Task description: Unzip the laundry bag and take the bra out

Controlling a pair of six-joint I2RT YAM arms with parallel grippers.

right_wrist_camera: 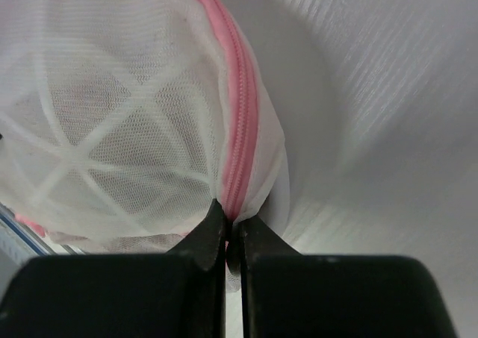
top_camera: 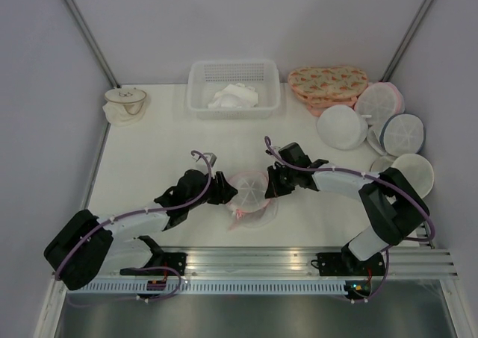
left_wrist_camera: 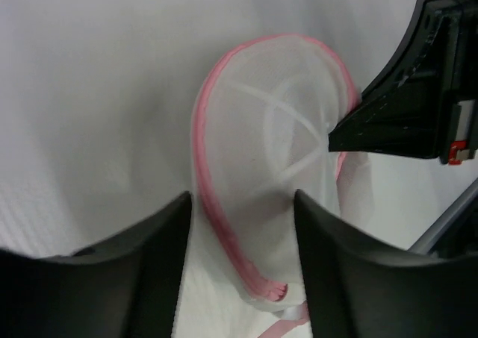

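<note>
The laundry bag (top_camera: 251, 189), a round white mesh dome with a pink zip rim, stands tilted on its edge at the table's middle front, between both grippers. My right gripper (top_camera: 271, 186) is shut on the pink zip rim (right_wrist_camera: 240, 121) at the bag's right edge; its closed tips (right_wrist_camera: 232, 217) pinch the rim fabric. My left gripper (top_camera: 226, 194) is open at the bag's left side; in the left wrist view the pink rim (left_wrist_camera: 213, 196) runs between its spread fingers (left_wrist_camera: 168, 226) and the gripper (left_wrist_camera: 243, 204) grips nothing. The right gripper also shows in the left wrist view (left_wrist_camera: 407, 103). The bra is not visible.
A white basket (top_camera: 200, 92) holding a white cloth stands at the back centre. A floral orange-pink bag (top_camera: 327, 84) and several white round bags (top_camera: 342, 127) lie at the back right. A small white bag (top_camera: 125, 103) sits at the back left. A metal rail (top_camera: 299, 267) runs along the near edge.
</note>
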